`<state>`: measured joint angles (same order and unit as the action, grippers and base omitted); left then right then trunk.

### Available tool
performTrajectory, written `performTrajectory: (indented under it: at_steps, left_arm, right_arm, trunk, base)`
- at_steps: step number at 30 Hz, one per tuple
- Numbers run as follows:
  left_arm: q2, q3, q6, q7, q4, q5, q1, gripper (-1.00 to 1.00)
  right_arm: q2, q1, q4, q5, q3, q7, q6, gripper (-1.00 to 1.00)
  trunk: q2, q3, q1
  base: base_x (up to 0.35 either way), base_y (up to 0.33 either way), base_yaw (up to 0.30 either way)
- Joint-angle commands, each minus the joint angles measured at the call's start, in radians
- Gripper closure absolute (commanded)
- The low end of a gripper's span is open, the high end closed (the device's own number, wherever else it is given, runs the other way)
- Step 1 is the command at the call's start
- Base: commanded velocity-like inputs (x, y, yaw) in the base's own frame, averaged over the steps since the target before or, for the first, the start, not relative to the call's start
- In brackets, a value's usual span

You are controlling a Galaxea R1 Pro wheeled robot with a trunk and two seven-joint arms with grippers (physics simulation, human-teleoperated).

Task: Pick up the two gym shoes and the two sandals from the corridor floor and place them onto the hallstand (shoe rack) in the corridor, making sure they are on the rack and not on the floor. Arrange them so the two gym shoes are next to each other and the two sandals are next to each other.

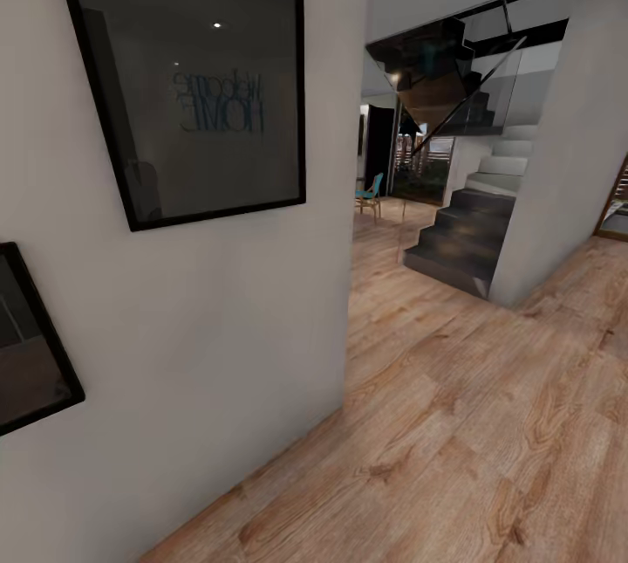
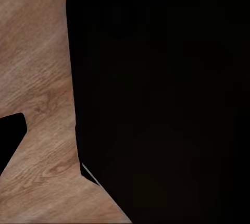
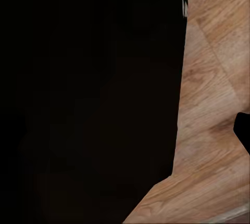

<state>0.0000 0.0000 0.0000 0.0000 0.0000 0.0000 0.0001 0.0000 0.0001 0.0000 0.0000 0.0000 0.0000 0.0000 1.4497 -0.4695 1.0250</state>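
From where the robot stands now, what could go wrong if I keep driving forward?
1. The wall with the framed pictures fills the head view's left; its corner looks close enough to clip.
2. The dark staircase juts into the corridor floor ahead.
3. Dark shapes block both wrist views, so clearance near the arms is unreadable.

Wall left, staircase beyond corridor floor.

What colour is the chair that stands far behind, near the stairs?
The chair is teal-blue with light wooden legs; the head view shows it best.
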Motion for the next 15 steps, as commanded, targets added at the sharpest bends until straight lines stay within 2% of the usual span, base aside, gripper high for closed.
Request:
performTrajectory:
  at_steps: [1,5,7,13,15]
  left_arm:
    - [0.006,0.006,-0.006,-0.002,-0.006,0.006,-0.006,-1.0]
    - [0.003,0.005,-0.028,-0.003,-0.028,0.013,-0.025,-1.0]
    - [-0.001,0.005,-0.017,-0.004,-0.017,0.005,-0.014,-1.0]
    - [-0.003,0.003,0.017,-0.005,0.017,-0.003,0.012,-1.0]
    - [-0.004,0.003,0.018,-0.005,0.022,-0.003,0.011,-1.0]
  right_arm:
    - [-0.006,-0.006,-0.006,-0.002,-0.004,-0.005,-0.006,-1.0]
    - [-0.001,-0.029,-0.029,-0.002,-0.003,-0.003,-0.028,-1.0]
    - [0.01,-0.027,-0.04,-0.003,-0.003,0.0,-0.037,-1.0]
    - [0.036,-0.032,-0.049,-0.001,-0.004,0.002,-0.003,-1.0]
    - [0.037,-0.032,-0.049,0.0,-0.004,0.001,0.009,-1.0]
  trunk:
    - [0.0,0.0,0.0]
    - [0.0,0.0,0.0]
    - [0.0,0.0,0.0]
    - [0.0,0.0,0.0]
    - [0.0,0.0,0.0]
  base:
    - [0.0,0.0,0.0]
    - [0.0,0.0,0.0]
    - [0.0,0.0,0.0]
    - [0.0,0.0,0.0]
    - [0.0,0.0,0.0]
